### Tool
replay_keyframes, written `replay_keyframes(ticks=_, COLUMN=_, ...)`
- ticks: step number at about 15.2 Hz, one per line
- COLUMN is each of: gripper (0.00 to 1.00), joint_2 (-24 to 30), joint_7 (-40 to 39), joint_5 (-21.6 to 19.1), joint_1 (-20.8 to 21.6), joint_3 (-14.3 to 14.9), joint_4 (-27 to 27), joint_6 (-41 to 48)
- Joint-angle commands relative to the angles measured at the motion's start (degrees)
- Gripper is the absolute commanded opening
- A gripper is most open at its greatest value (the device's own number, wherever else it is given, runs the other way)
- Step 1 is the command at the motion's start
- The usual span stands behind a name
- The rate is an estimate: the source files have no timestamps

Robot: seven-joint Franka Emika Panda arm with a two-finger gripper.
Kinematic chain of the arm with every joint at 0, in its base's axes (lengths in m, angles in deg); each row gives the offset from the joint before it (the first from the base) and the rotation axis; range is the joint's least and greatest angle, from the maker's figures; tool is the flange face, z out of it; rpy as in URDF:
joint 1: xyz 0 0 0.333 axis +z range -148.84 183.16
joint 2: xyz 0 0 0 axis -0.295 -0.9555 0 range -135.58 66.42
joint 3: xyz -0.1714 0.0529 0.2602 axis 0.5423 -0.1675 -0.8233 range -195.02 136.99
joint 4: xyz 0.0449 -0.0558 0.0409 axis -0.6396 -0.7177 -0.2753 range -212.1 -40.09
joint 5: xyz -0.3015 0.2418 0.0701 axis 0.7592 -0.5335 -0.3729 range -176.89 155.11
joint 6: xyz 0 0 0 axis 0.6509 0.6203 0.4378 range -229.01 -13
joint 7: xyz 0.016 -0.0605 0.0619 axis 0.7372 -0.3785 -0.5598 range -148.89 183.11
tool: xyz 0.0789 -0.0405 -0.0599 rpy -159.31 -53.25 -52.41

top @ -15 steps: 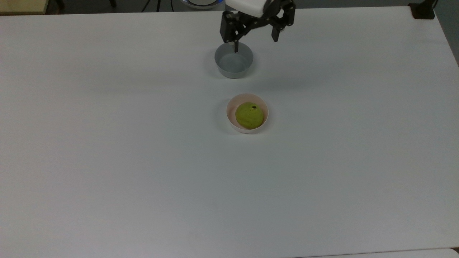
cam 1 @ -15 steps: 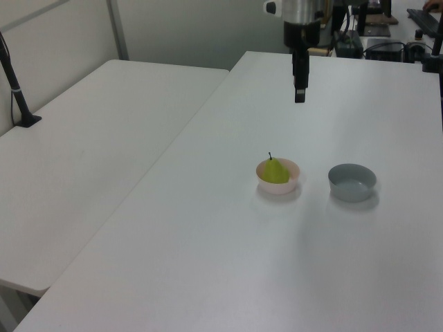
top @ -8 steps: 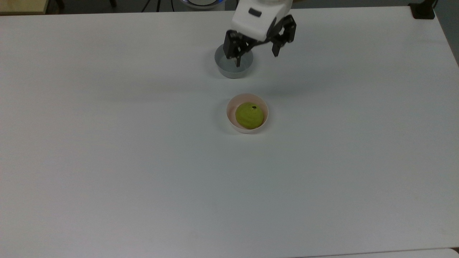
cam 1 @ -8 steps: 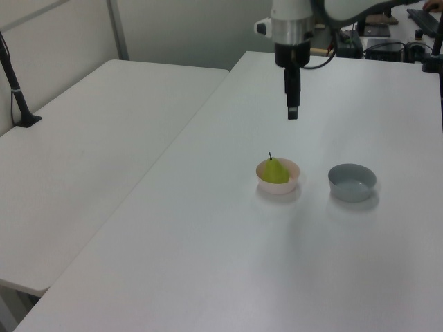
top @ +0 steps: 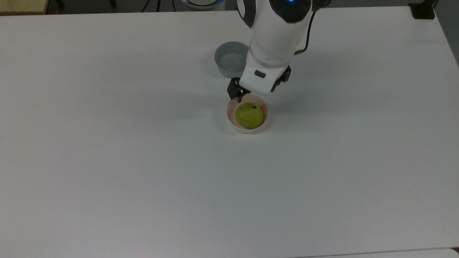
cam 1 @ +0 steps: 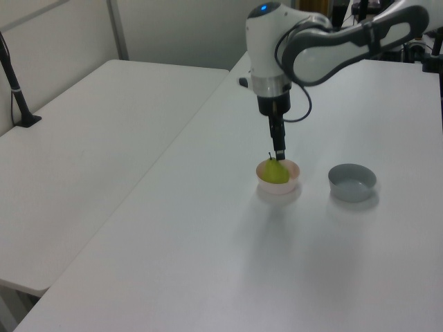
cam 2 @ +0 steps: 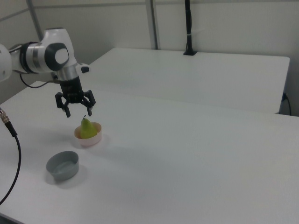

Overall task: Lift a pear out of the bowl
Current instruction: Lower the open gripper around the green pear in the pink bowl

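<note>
A yellow-green pear (top: 249, 115) stands upright, stem up, in the small pale pink bowl (top: 230, 116) near the table's middle. My gripper (top: 256, 94) hangs open just above the pear, at the bowl's far edge in the top view. In the right view the gripper (cam 2: 78, 112) has its fingers spread wide to either side of the pear (cam 2: 86, 128) stem, a little above the fruit, with nothing between them. From the left view the gripper (cam 1: 279, 158) points straight down at the pear (cam 1: 276, 171) in the bowl (cam 1: 278, 187).
An empty grey bowl (top: 231, 59) stands behind the pink one in the top view, partly beside the arm. It is the grey bowl (cam 1: 352, 182) on the left view's right. A second white table (cam 1: 97, 124) adjoins, with a black clamped pole (cam 1: 17, 97).
The gripper has come from above the grey bowl toward the pink bowl and dropped lower, now just over the pear. Pear and both bowls have not moved.
</note>
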Motion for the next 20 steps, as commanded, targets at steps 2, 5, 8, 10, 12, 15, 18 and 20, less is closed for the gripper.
replay_keyframes(ticks=2, gripper=1.00, joint_2=-2.46, joint_7=-4.32, joint_5=0.50, joint_1=0.88, joint_3=1.03, joint_4=-0.91, joint_6=-2.02)
replay_keyframes(ticks=5, gripper=0.98, joint_2=-3.52, joint_7=-5.73, joint_5=0.50, joint_1=0.88, joint_3=1.03, joint_4=-0.99, joint_6=-2.11)
replay_keyframes(ticks=8, gripper=0.95, joint_2=-3.61, joint_7=-7.76, joint_5=0.59, joint_1=0.79, joint_3=1.12, joint_4=-2.22, joint_6=-3.33)
replay_keyframes(ticks=10, gripper=0.92, joint_2=-4.22, joint_7=-7.84, joint_5=0.67, joint_1=0.79, joint_3=1.12, joint_4=-3.10, joint_6=-5.35)
replay_keyframes(ticks=12, gripper=0.91, joint_2=-4.75, joint_7=-8.11, joint_5=1.29, joint_1=0.71, joint_3=1.47, joint_4=-3.10, joint_6=-5.89)
replay_keyframes(ticks=15, gripper=0.90, joint_2=-4.75, joint_7=-9.51, joint_5=1.55, joint_1=0.53, joint_3=1.65, joint_4=-3.63, joint_6=-6.94)
replay_keyframes(ticks=18, gripper=0.76, joint_2=-4.75, joint_7=-10.65, joint_5=1.90, joint_1=0.53, joint_3=1.65, joint_4=-3.89, joint_6=-7.03)
replay_keyframes(ticks=20, gripper=0.65, joint_2=-4.75, joint_7=-10.92, joint_5=1.99, joint_1=0.53, joint_3=1.65, joint_4=-3.90, joint_6=-7.03)
